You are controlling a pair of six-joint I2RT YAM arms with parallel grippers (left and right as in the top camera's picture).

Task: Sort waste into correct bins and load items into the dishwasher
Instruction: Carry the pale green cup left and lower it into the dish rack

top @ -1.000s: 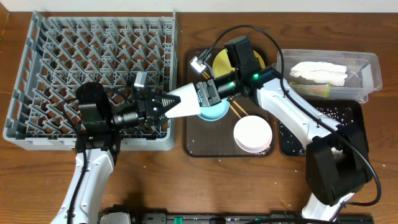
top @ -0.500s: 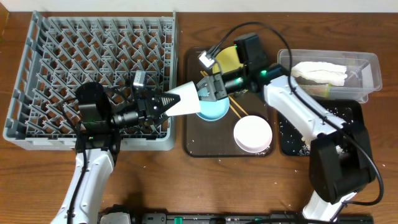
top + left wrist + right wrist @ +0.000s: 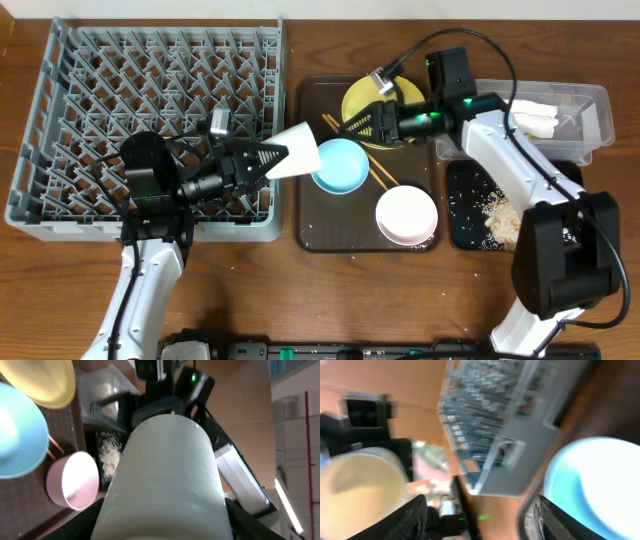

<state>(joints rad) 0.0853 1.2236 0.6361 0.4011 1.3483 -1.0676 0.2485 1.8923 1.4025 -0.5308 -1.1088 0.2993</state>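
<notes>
**Overhead view.** My left gripper (image 3: 268,159) pinches the small white cup (image 3: 293,157) at its narrower end. In the left wrist view the cup (image 3: 167,475) fills the space between the jaws. The cup hangs just off the right wall of the grey dish rack (image 3: 150,232), over the strip of worktop (image 3: 300,290) between the rack and the brown serving tray (image 3: 312,238). It sits close beside the light blue bowl (image 3: 340,166).

**Axis.** The cup lies near level, left to right, with its wide mouth toward the tray and its base toward the rack. The pegs therefore lie behind the jaws, to my left. I judge the coming move to be a draw-back over the wall and a wrist turn to bring the mouth down.

**Arms.** The left forearm stretches level across the rack's front right corner. The right gripper (image 3: 352,125) hovers over the tray by the yellow plate (image 3: 372,95), jaws spread and empty. The left arm is the nearer to the rack.
</notes>
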